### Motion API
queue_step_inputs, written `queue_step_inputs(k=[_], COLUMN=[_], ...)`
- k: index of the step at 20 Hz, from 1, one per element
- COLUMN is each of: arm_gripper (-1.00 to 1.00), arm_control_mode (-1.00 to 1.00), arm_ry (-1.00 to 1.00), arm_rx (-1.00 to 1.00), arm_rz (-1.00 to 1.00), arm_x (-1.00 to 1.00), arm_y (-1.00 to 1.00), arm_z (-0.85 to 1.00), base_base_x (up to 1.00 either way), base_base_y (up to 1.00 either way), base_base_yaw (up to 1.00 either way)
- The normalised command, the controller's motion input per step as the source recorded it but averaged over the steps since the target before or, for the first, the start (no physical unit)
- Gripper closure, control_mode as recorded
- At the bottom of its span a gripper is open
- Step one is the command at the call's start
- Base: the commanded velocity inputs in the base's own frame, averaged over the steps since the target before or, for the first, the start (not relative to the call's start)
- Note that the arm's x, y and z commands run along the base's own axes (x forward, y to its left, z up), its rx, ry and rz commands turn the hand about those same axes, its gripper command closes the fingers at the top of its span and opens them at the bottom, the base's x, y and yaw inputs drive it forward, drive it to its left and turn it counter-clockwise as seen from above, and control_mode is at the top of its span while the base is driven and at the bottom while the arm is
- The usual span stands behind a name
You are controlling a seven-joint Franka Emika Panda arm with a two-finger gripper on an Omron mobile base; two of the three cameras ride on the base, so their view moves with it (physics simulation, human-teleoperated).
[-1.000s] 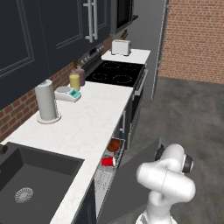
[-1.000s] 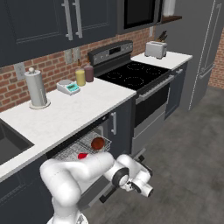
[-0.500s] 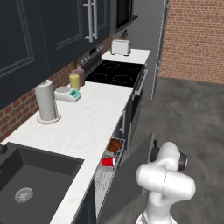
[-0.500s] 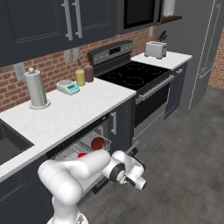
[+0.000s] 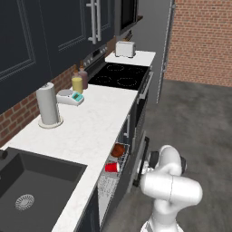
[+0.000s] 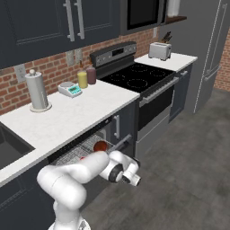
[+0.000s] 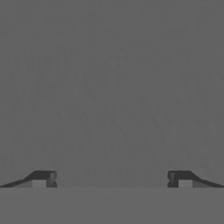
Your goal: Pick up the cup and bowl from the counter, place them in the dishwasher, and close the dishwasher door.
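Since the cup (image 5: 111,167) and the bowl (image 5: 118,150) already sit in the dishwasher (image 5: 110,180) rack, only shutting the door is left. The gripper (image 7: 112,176) hangs low with its jaws wide and empty, and both dishes are behind it.

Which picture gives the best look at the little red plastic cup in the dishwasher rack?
The left base view: the small red tapered plastic cup lies on its side in the grey wire rack, unobstructed. In the right base view the white arm covers most of it. The hand view faces grey floor.
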Motion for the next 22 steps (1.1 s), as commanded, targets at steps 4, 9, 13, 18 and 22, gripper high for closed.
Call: queue_step_inputs(k=[4,9,13,18,22], arm_gripper=[-1.0,-1.0,-1.0,-1.0,-1.0], arm_control_mode=[-1.0,-1.0,-1.0,-1.0,-1.0], arm_ry=[0.04,0.04,0.05,0.06,0.07], arm_rx=[0.14,0.12,0.11,0.07,0.04], arm_rz=[0.06,0.03,0.03,0.02,0.01], arm_x=[0.6,0.69,0.72,0.73,0.72], arm_y=[1.0,1.0,1.0,1.0,0.93], arm_z=[0.0,0.0,0.0,-0.02,-0.08], base_base_x=[0.0,0.0,0.0,0.0,0.0], base_base_y=[0.0,0.0,0.0,0.0,0.0], base_base_yaw=[0.0,0.0,0.0,0.0,0.0])
